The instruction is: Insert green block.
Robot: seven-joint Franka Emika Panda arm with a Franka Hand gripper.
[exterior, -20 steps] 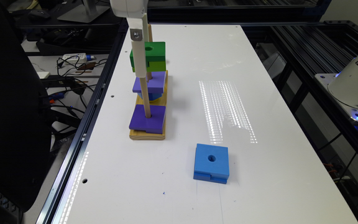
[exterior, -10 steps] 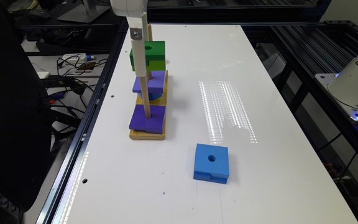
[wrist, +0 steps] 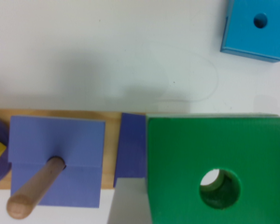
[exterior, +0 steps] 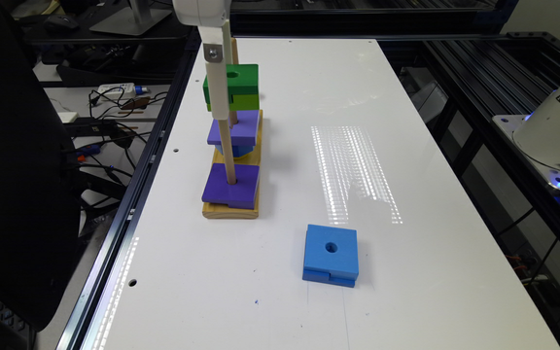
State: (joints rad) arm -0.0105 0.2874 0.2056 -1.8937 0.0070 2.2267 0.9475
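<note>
Gripper: You will find the gripper [exterior: 218, 92] as a white finger running down from the wrist, against the side of the green block [exterior: 235, 87] facing the exterior camera. The block hangs in the air with no other support, so judge the jaws clamped on it; the wrist view does not show the pads themselves.

Green block position: It is held level above the wooden base [exterior: 231, 210], over the base's near half. In the wrist view its round hole [wrist: 219, 188] shows something pale and rounded through it, possibly a peg top; you cannot confirm that it is on centre.

Pegs: The near peg [exterior: 226, 146] rises through the near purple block [exterior: 231, 187]. The middle purple block [exterior: 234, 127] sits beyond it.

Bystander part: The blue block [exterior: 331, 255] lies flat on the white table [exterior: 406, 272], well apart from the base, toward the exterior view's right.

Handling: Treat the green block as rigid and probably light. Its faces look smooth, so expect slip if grip pressure drops. Take hold on two opposite flat sides, clear of the notch.

Next step: Judge the task at the alignment stage. Centre the hole over the peg before lowering.

Risk: An off-centre descent may jam the block on the peg tip.
</note>
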